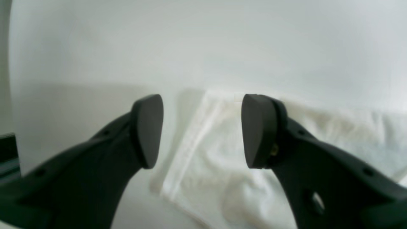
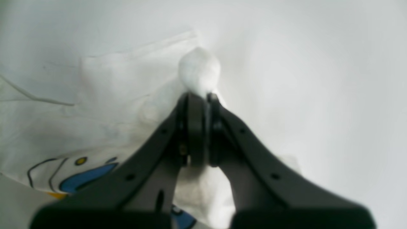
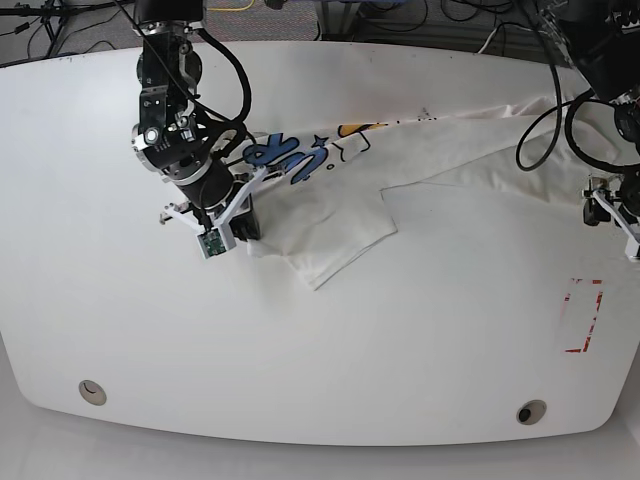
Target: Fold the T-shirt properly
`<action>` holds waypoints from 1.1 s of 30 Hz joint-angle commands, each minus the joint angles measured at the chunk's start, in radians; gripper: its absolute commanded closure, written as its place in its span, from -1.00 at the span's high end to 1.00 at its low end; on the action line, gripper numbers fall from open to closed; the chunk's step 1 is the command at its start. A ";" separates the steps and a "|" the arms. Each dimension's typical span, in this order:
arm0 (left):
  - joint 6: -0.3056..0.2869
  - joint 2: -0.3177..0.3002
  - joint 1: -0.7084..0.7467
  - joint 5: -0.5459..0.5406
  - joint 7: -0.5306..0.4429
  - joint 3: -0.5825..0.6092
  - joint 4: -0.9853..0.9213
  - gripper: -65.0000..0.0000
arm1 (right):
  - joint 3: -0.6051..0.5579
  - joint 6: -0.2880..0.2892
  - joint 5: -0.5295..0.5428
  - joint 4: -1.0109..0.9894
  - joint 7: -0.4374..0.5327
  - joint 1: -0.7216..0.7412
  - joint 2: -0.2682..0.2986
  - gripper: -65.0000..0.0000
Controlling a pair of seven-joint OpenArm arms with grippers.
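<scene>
Cloth of the T-shirt (image 3: 330, 235) lay half-spread on our surface (image 3: 400, 360); our right hand (image 2: 200, 95) pinched a bunched edge, our left hand (image 1: 202, 130) hung open above a hem.

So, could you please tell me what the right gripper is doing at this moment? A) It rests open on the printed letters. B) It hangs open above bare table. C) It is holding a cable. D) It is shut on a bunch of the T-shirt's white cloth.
D: in the right wrist view the right gripper is closed, with a wad of the T-shirt pinched between its fingertips and bulging out beyond them.
</scene>
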 commanded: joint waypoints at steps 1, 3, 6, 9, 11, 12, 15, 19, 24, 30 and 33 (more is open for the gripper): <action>-0.001 -0.026 -0.014 -0.012 -0.014 -0.007 0.006 0.10 | 0.004 -0.001 0.006 0.020 0.022 0.009 0.003 -0.97; -0.001 -0.027 -0.014 -0.011 -0.018 -0.006 0.003 0.12 | 0.005 -0.002 0.007 0.019 0.022 0.010 0.003 -0.97; -0.001 -0.027 -0.015 -0.011 -0.027 0.003 -0.004 0.14 | 0.005 -0.001 0.008 0.017 0.021 0.010 0.003 -0.97; -0.001 -0.026 -0.014 -0.008 -0.028 0.011 -0.017 0.17 | 0.003 -0.002 0.008 0.017 0.022 0.010 0.004 -0.97; -0.001 -0.024 -0.014 -0.006 -0.027 0.015 -0.028 0.20 | 0.003 -0.003 0.008 0.017 0.023 0.010 0.006 -0.96; -0.001 -0.024 -0.014 -0.005 -0.029 0.017 -0.032 0.21 | 0.002 -0.003 0.008 0.016 0.023 0.010 0.006 -0.96; -0.001 -0.023 -0.015 -0.005 -0.035 0.025 -0.046 0.22 | 0.003 -0.003 0.009 0.015 0.023 0.009 0.006 -0.96; -0.001 -0.022 -0.017 -0.007 -0.036 0.032 -0.062 0.24 | 0.004 -0.003 0.009 0.016 0.023 0.007 0.007 -0.97; -0.001 -0.020 -0.018 -0.010 -0.034 0.038 -0.069 0.24 | 0.006 -0.004 0.011 0.017 0.024 0.006 0.009 -0.97; -0.001 -0.025 -0.007 -0.002 -0.033 0.063 -0.070 0.23 | 0.011 -0.003 0.007 0.016 0.025 0.007 0.009 -0.98; -0.001 -0.026 -0.006 0.000 -0.033 0.075 -0.070 0.22 | 0.011 -0.003 0.007 0.016 0.025 0.007 0.010 -0.97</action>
